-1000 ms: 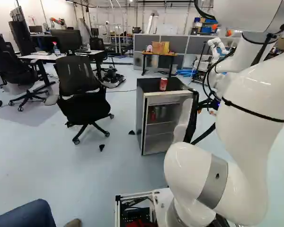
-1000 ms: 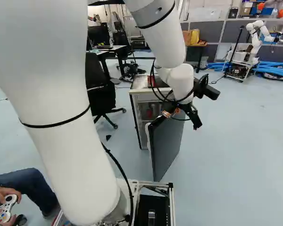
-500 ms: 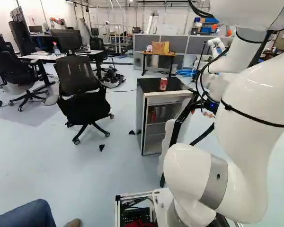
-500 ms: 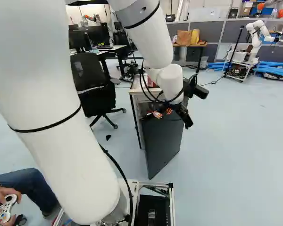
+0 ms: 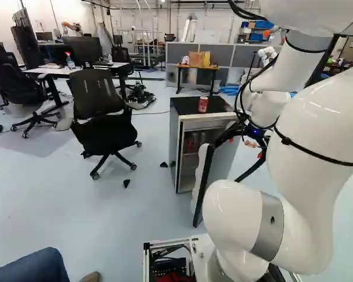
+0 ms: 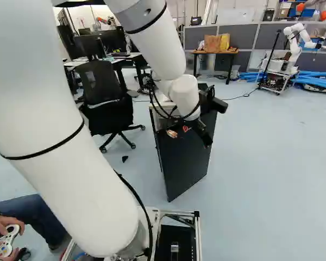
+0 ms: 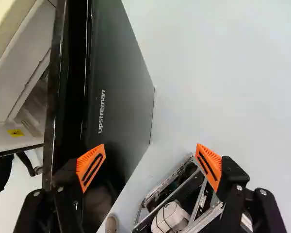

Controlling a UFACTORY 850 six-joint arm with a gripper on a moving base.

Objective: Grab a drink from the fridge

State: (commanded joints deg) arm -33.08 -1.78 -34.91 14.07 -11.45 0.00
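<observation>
Technician: State the arm pose.

Operator: White, smooth-shelled jointed arm (image 6: 54,136) rises from its base joint. Its forearm descends ahead, placing the black two-finger gripper (image 6: 189,133) by the open door (image 6: 185,163), a flat, dark panel.

Technician: Compare the views.

Operator: The left base view shows the red cylindrical can (image 5: 203,104) upright on the black top of the box-shaped fridge (image 5: 175,147), plus shelves inside and the door's white inner side. The right base view shows the door's dark outer face; there, the arm hides the can. The wrist view adds a yellow label (image 7: 16,132) on a pale surface beyond the door's edge.

Technician: Report the fingers.

Operator: Spread wide, nothing gripped. One orange pad (image 7: 91,167) overlaps the door in the wrist view; contact cannot be determined. The opposite finger overlaps the base's metal frame (image 7: 203,194) in that view.
</observation>
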